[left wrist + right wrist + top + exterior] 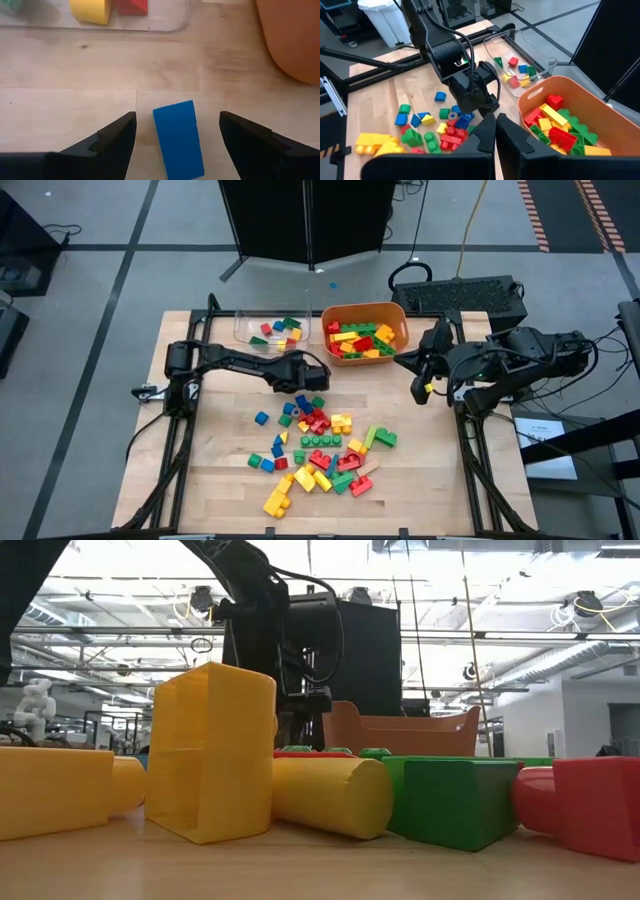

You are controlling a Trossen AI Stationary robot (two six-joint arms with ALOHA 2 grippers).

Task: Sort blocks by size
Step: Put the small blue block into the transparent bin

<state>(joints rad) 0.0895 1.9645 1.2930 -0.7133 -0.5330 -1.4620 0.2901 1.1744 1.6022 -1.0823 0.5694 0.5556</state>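
Note:
My left gripper (318, 375) (177, 114) hangs open low over the table's middle, just near of the clear tray (240, 330). One finger stands on either side of a blue block (177, 140) that lies flat on the wood, and neither finger touches it. Many more blocks (320, 450) in red, yellow, green and blue lie scattered toward the near edge. Some blocks sit in the tray, and larger ones fill the orange tub (365, 307). My right gripper (425, 388) (495, 125) waits shut, raised by the table's right edge.
The tray and tub stand side by side at the table's far edge. A black chair stands beyond the far right corner. Bare wood (210, 440) shows on the table's left side. In the low view a big yellow block (215, 750) and a green one (455, 800) stand close to the camera.

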